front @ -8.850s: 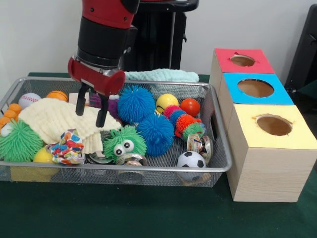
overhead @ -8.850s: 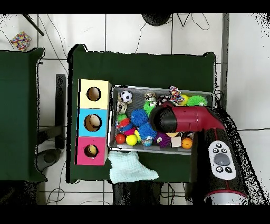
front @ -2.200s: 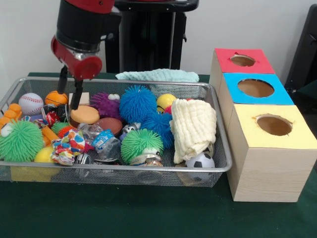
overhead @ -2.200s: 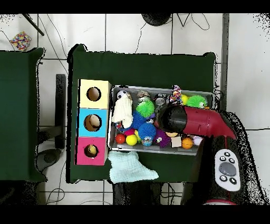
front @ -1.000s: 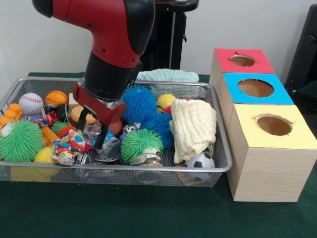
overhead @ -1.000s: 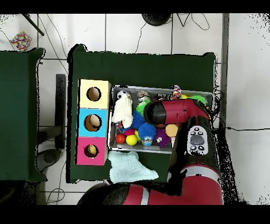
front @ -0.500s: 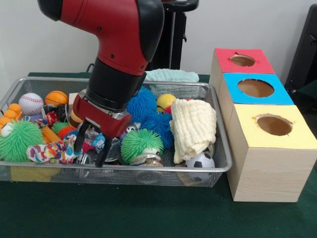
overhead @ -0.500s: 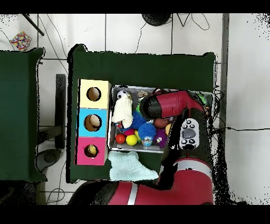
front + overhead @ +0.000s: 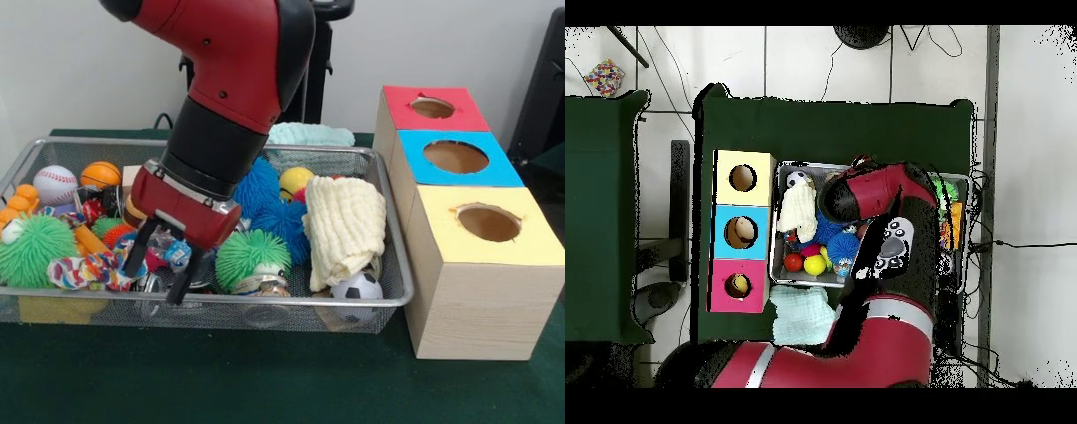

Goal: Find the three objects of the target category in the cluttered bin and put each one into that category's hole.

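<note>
The wire bin [image 9: 265,301] is full of toys; it also shows in the overhead view [image 9: 801,166]. A white polka-dot cloth [image 9: 88,268] lies stretched out at its front left. A cream cloth [image 9: 344,225] is draped at the bin's right end and shows in the overhead view [image 9: 797,212]. My gripper [image 9: 159,272] is open and low over the bin's front. Its left finger [image 9: 137,256] touches the polka-dot cloth's right end, and a blue wrapped item sits between the fingers. In the overhead view the arm hides the gripper. The yellow-topped hole [image 9: 488,223] [image 9: 743,178] looks empty.
A mint cloth [image 9: 309,134] [image 9: 802,303] lies on the table behind the bin. Green puffer balls [image 9: 252,253], blue puffers [image 9: 282,219], a soccer ball [image 9: 357,285] and a baseball [image 9: 55,184] crowd the bin. Blue-topped [image 9: 455,156] and red-topped [image 9: 432,108] holes stand beside the yellow one.
My arm has swung down from the bin's middle towards its front rim. The polka-dot cloth, bunched earlier, now lies pulled out to the left. The gripper stays open.
</note>
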